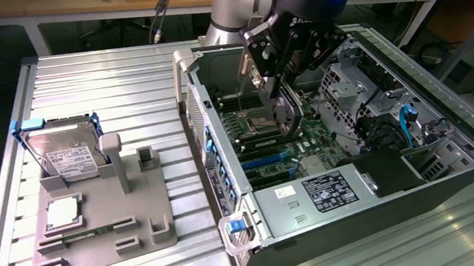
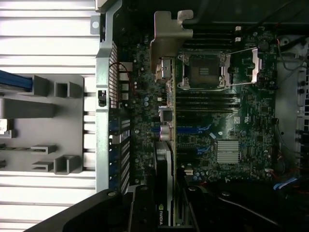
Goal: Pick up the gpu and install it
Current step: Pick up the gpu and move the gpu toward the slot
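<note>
The gpu hangs edge-on inside the open computer case, well above the motherboard, with my gripper shut on its upper edge. In the wrist view the gpu runs as a thin dark card straight out from my gripper. Its silvery end bracket reaches toward the case's rear wall, and an NVIDIA mark shows near my fingers. The card lies over the blue expansion slots, beside the CPU socket. Its edge touches no slot.
A grey fixture on the ribbed table at the exterior view's left holds a hard drive, a CPU and a memory stick. Inside the case sit the power supply, drive cages and cables.
</note>
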Controlling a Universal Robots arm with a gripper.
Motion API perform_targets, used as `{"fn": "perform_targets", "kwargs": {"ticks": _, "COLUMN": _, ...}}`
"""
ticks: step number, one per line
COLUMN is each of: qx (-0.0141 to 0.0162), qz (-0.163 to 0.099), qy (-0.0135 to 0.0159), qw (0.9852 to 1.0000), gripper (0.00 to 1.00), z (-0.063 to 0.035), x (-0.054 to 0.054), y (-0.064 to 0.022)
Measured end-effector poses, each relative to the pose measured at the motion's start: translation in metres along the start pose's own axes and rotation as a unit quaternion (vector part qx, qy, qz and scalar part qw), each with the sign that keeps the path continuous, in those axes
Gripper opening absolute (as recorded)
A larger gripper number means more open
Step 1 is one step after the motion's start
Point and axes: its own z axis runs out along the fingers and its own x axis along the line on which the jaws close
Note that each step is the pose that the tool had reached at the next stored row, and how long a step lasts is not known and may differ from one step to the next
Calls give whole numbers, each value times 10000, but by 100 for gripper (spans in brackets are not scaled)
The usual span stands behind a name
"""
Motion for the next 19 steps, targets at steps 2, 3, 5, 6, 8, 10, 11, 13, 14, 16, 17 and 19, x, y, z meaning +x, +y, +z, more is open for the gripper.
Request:
{"fn": "perform_targets", "kwargs": {"ticks": 2, "qx": 0, "qz": -2, "qy": 0, "qw": 10000, "gripper": 27, "z": 1, "x": -10, "y": 0}}
{"fn": "perform_targets", "kwargs": {"ticks": 3, "qx": 0, "qz": -4, "qy": 0, "qw": 10000, "gripper": 27, "z": 1, "x": -15, "y": 0}}
{"fn": "perform_targets", "kwargs": {"ticks": 5, "qx": 0, "qz": -7, "qy": 0, "qw": 10000, "gripper": 27, "z": 2, "x": -27, "y": 0}}
{"fn": "perform_targets", "kwargs": {"ticks": 6, "qx": 1, "qz": -8, "qy": 0, "qw": 10000, "gripper": 27, "z": 2, "x": -31, "y": 0}}
{"fn": "perform_targets", "kwargs": {"ticks": 8, "qx": 1, "qz": -13, "qy": 0, "qw": 10000, "gripper": 27, "z": 2, "x": -45, "y": 0}}
{"fn": "perform_targets", "kwargs": {"ticks": 10, "qx": 1, "qz": -16, "qy": 0, "qw": 10000, "gripper": 27, "z": 3, "x": -54, "y": 0}}
{"fn": "perform_targets", "kwargs": {"ticks": 11, "qx": 1, "qz": -18, "qy": 1, "qw": 10000, "gripper": 27, "z": 2, "x": -59, "y": 0}}
{"fn": "perform_targets", "kwargs": {"ticks": 13, "qx": 1, "qz": -21, "qy": 1, "qw": 10000, "gripper": 27, "z": 3, "x": -69, "y": 0}}
{"fn": "perform_targets", "kwargs": {"ticks": 14, "qx": 1, "qz": -23, "qy": 1, "qw": 10000, "gripper": 27, "z": 3, "x": -75, "y": 0}}
{"fn": "perform_targets", "kwargs": {"ticks": 16, "qx": 1, "qz": -28, "qy": 1, "qw": 10000, "gripper": 27, "z": 3, "x": -88, "y": -1}}
{"fn": "perform_targets", "kwargs": {"ticks": 17, "qx": 1, "qz": -30, "qy": 1, "qw": 10000, "gripper": 27, "z": 3, "x": -95, "y": -1}}
{"fn": "perform_targets", "kwargs": {"ticks": 19, "qx": 1, "qz": -34, "qy": 1, "qw": 10000, "gripper": 27, "z": 3, "x": -106, "y": -1}}
